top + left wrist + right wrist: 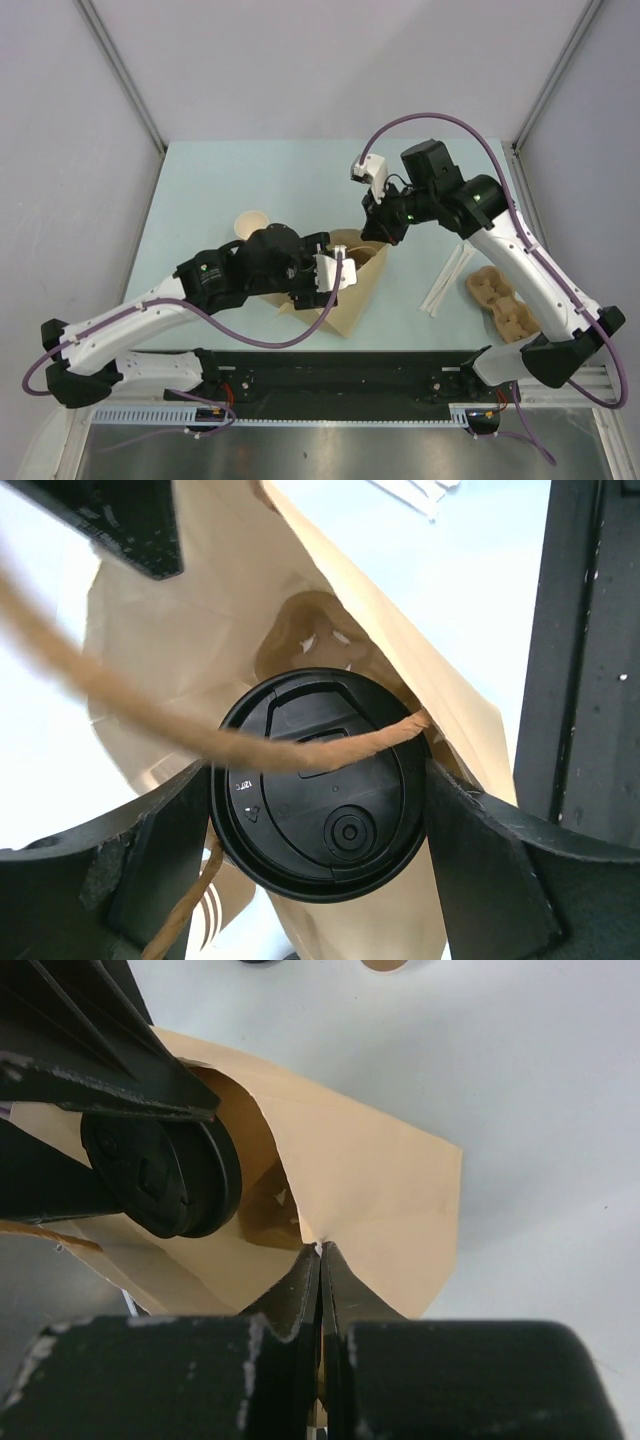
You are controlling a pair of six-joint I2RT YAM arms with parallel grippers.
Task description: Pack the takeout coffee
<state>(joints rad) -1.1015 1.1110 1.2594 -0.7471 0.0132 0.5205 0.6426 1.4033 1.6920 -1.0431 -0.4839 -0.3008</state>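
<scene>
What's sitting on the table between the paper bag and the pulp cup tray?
Thin white sticks, maybe wrapped straws, lie between the bag and the tray; the top view shows it.

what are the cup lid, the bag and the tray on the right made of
Coffee cup lid: likely black plastic, slight sheen, moulded ridges. Paper bag: tan kraft paper, matte, creased. Cup tray: probably moulded pulp, dull brown, soft-edged cells.
</scene>
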